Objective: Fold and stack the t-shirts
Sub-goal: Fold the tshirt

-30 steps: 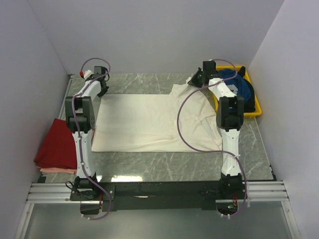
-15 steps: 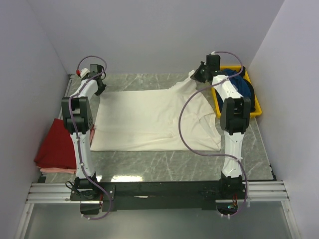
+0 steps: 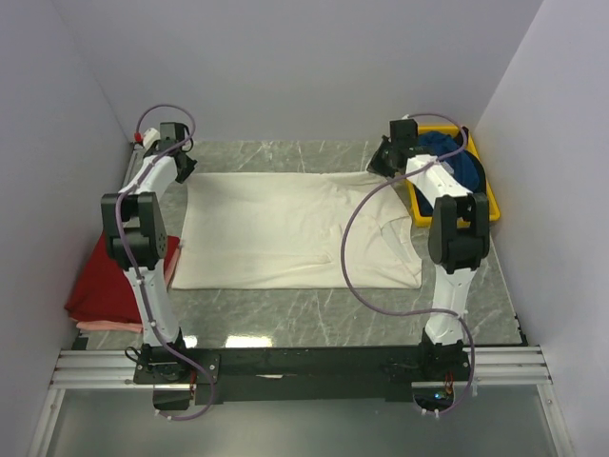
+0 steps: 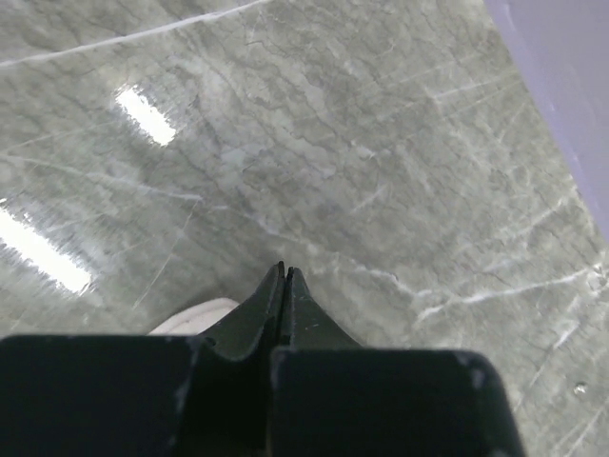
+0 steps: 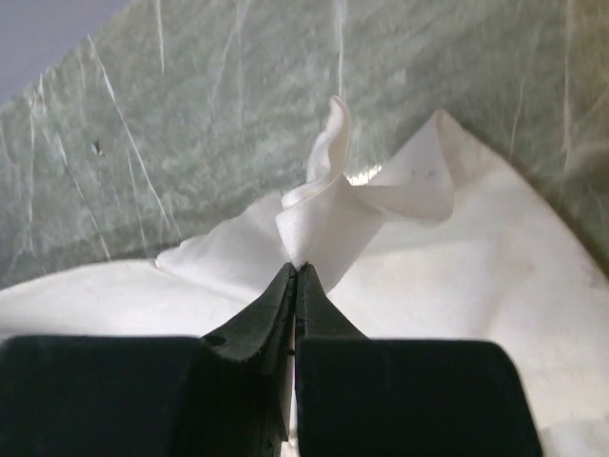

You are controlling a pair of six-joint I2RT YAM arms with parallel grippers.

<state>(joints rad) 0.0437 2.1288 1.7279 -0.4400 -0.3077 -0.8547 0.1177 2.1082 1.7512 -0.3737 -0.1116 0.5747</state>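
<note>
A cream-white t-shirt (image 3: 276, 228) lies spread flat across the middle of the marble table. My left gripper (image 3: 181, 173) is at its back left corner, shut, and a bit of cream cloth (image 4: 195, 316) shows beside the left finger (image 4: 257, 309). My right gripper (image 3: 381, 164) is at the back right edge of the shirt, shut on a raised fold of the cream cloth (image 5: 328, 214). A dark red t-shirt (image 3: 109, 276) lies folded at the table's left edge. A blue t-shirt (image 3: 461, 164) lies bunched in the yellow tray (image 3: 490, 211).
The yellow tray stands at the back right, just behind my right arm. A pale pink layer (image 3: 105, 327) lies under the red t-shirt. Walls close in the left, back and right. Bare marble (image 3: 314, 309) runs along the near side.
Both grippers moved up. The cream shirt's back edge was drawn straighter and its bunched back right part flattened out.
</note>
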